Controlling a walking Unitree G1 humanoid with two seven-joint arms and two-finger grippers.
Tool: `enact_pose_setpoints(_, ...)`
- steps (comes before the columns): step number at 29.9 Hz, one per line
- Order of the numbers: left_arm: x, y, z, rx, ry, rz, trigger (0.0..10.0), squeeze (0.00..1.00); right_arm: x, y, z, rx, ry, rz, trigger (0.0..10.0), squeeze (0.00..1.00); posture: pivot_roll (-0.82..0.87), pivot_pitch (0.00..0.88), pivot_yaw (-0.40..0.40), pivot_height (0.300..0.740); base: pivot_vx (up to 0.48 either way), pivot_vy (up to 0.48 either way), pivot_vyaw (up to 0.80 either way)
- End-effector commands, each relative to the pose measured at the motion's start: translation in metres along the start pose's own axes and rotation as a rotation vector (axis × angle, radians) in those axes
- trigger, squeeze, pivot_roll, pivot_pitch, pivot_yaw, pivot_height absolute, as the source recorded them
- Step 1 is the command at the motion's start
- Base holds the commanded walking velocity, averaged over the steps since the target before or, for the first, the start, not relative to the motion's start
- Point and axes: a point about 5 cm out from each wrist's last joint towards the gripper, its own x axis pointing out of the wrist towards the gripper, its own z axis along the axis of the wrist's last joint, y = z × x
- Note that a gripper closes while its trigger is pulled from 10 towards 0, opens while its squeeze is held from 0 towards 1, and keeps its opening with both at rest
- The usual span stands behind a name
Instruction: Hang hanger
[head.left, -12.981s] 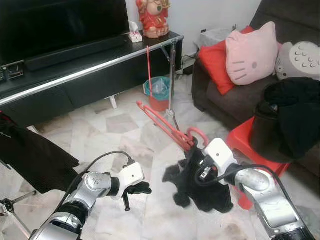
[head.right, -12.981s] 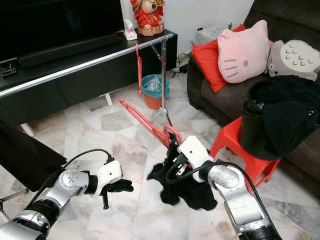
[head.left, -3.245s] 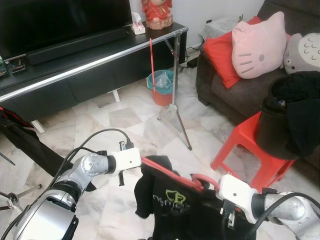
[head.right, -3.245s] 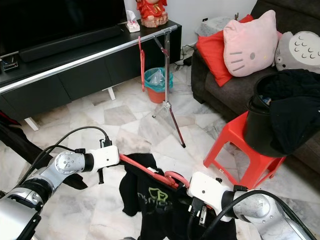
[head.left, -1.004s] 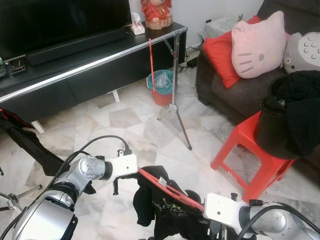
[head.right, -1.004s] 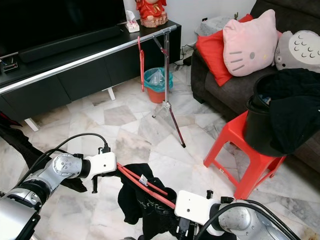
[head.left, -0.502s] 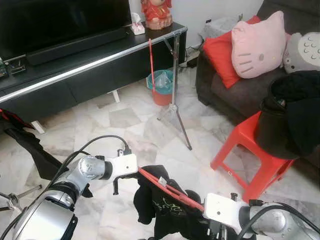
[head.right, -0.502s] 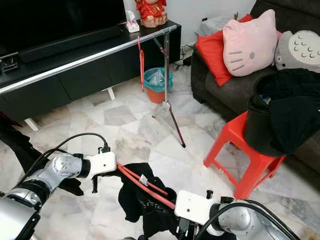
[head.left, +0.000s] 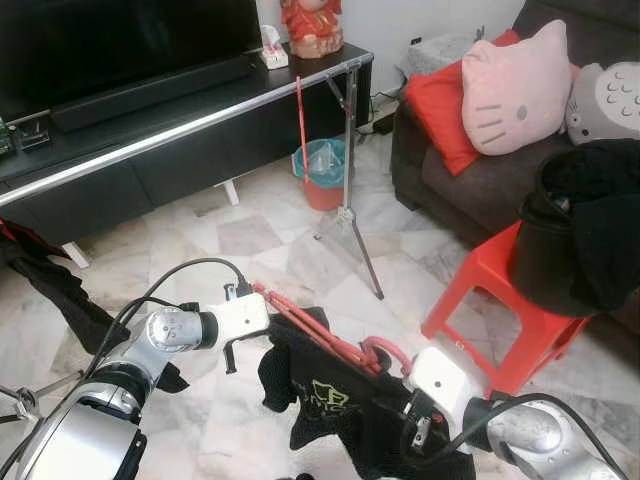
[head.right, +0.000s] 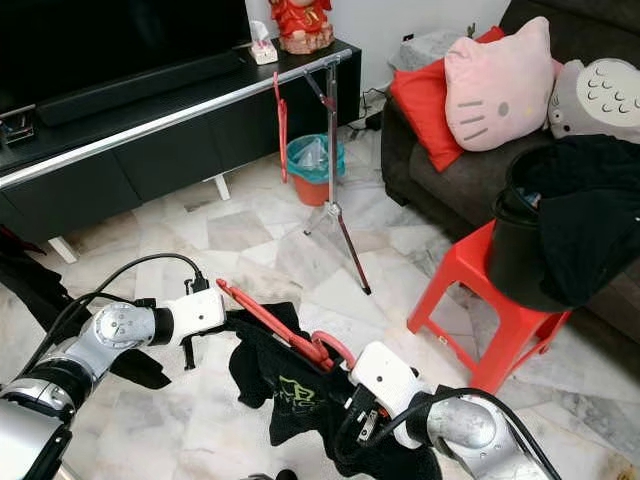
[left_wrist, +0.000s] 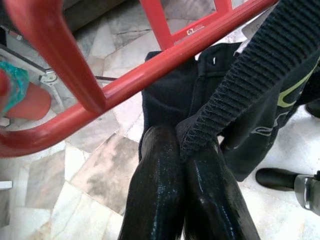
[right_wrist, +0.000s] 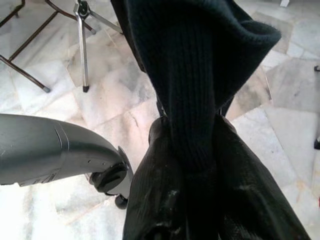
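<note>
Since half a second ago I see the red hanger (head.left: 318, 326) has risen and swung up toward the left arm, and the black shirt (head.left: 340, 400) now hangs fuller below it, its green print showing. The garment was bunched lower and nearer my right arm before. The room itself has not moved: the TV console (head.left: 180, 130) across the back, the dark sofa (head.left: 470, 190) with the pink cat cushion (head.left: 510, 85), the red stool (head.left: 500, 300) bearing a black bucket (head.left: 550, 260) draped in dark cloth, and the metal drying stand (head.left: 350, 170) with a spare red hanger on its bar.

The lower hem of the shirt is cut off at the frame's bottom edge, and the hanger's hook is clear of the fabric beside my right wrist.

My left end effector (left_wrist: 182, 150) has its fingers pressed together on a ribbed edge of the shirt, just under the hanger's red bar, at the hanger's far left tip in the head views. My right end effector (right_wrist: 192, 150) is clamped on a thick fold of the same ribbed black knit, just below the hook end of the hanger.
</note>
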Motion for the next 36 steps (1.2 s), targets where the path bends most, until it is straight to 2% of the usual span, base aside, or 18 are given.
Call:
enact_pose_setpoints(1, -0.004, 0.002, -0.001, -0.012, -0.011, 0.020, 10.0, 0.00, -0.002, -0.002, 0.002, -0.006, -0.024, -0.008, 10.0, 0.00, -0.02, 0.062, 0.103, 0.740, 0.000, 0.000, 0.00)
enact_pose_setpoints(4, -0.004, 0.001, -0.002, -0.015, -0.011, 0.015, 10.0, 0.00, -0.003, -0.004, 0.003, -0.013, -0.033, -0.028, 10.0, 0.00, -0.02, 0.063, 0.102, 0.740, 0.000, 0.000, 0.00)
enact_pose_setpoints(5, -0.003, -0.005, -0.005, -0.029, -0.009, -0.011, 10.0, 0.00, -0.001, -0.016, 0.011, -0.014, -0.080, -0.143, 10.0, 0.00, -0.02, 0.062, 0.105, 0.740, 0.000, 0.000, 0.00)
enact_pose_setpoints(6, -0.003, -0.007, -0.006, -0.033, -0.009, -0.022, 10.0, 0.00, 0.000, -0.021, 0.013, -0.003, -0.098, -0.194, 10.0, 0.00, -0.02, 0.062, 0.106, 0.740, 0.000, 0.000, 0.00)
enact_pose_setpoints(10, -0.001, -0.013, -0.006, -0.038, -0.013, -0.046, 10.0, 0.00, 0.004, -0.032, 0.022, 0.006, -0.152, -0.309, 10.0, 0.00, -0.02, 0.062, 0.106, 0.740, 0.000, 0.000, 0.00)
enact_pose_setpoints(16, 0.002, -0.022, -0.007, -0.048, -0.027, -0.066, 10.0, 0.00, 0.015, -0.036, 0.031, 0.054, -0.228, -0.408, 10.0, 0.00, -0.01, 0.056, 0.107, 0.740, 0.000, 0.000, 0.00)
enact_pose_setpoints(19, 0.005, -0.023, -0.005, -0.071, -0.049, 0.005, 10.0, 0.00, 0.019, -0.038, 0.027, 0.093, -0.241, -0.449, 10.0, 0.00, -0.02, 0.050, 0.108, 0.740, 0.000, 0.000, 0.00)
enact_pose_setpoints(21, 0.010, -0.025, -0.005, -0.152, -0.084, 0.108, 10.0, 0.00, 0.028, -0.031, 0.016, 0.159, -0.227, -0.427, 10.0, 0.00, -0.02, 0.043, 0.103, 0.740, 0.000, 0.000, 0.00)
enact_pose_setpoints(23, 0.011, -0.026, -0.005, -0.163, -0.089, 0.126, 10.0, 0.00, 0.030, -0.028, 0.013, 0.168, -0.221, -0.415, 10.0, 0.00, -0.02, 0.043, 0.103, 0.740, 0.000, 0.000, 0.00)
enact_pose_setpoints(25, 0.013, -0.028, -0.005, -0.224, -0.110, 0.183, 10.0, 0.00, 0.032, -0.028, 0.005, 0.270, -0.247, -0.436, 10.0, 0.00, -0.01, 0.032, 0.095, 0.740, 0.000, 0.000, 0.00)
enact_pose_setpoints(29, 0.017, -0.028, -0.002, -0.278, -0.138, 0.241, 10.0, 0.00, 0.030, -0.031, -0.002, 0.343, -0.272, -0.463, 10.0, 0.00, -0.01, 0.027, 0.093, 0.740, 0.000, 0.000, 0.00)
enact_pose_setpoints(30, 0.020, -0.024, 0.002, -0.344, -0.174, 0.327, 10.0, 0.00, 0.025, -0.041, -0.007, 0.310, -0.272, -0.570, 10.0, 0.00, -0.02, 0.020, 0.091, 0.740, 0.000, 0.000, 0.00)
enact_pose_setpoints(32, 0.024, -0.022, 0.006, -0.446, -0.223, 0.393, 10.0, 0.00, 0.020, -0.051, -0.007, 0.350, -0.304, -0.682, 10.0, 0.00, -0.02, 0.015, 0.089, 0.740, 0.000, 0.000, 0.00)
enact_pose_setpoints(33, 0.029, -0.023, 0.010, -0.522, -0.257, 0.431, 10.0, 0.00, 0.018, -0.053, -0.002, 0.389, -0.362, -0.716, 10.0, 0.00, -0.02, 0.008, 0.087, 0.740, 0.000, 0.000, 0.00)
enact_pose_setpoints(36, 0.035, -0.028, 0.015, -0.590, -0.291, 0.442, 10.0, 0.00, 0.019, -0.050, 0.004, 0.375, -0.405, -0.723, 10.0, 0.00, -0.02, 0.005, 0.087, 0.740, 0.000, 0.000, 0.00)
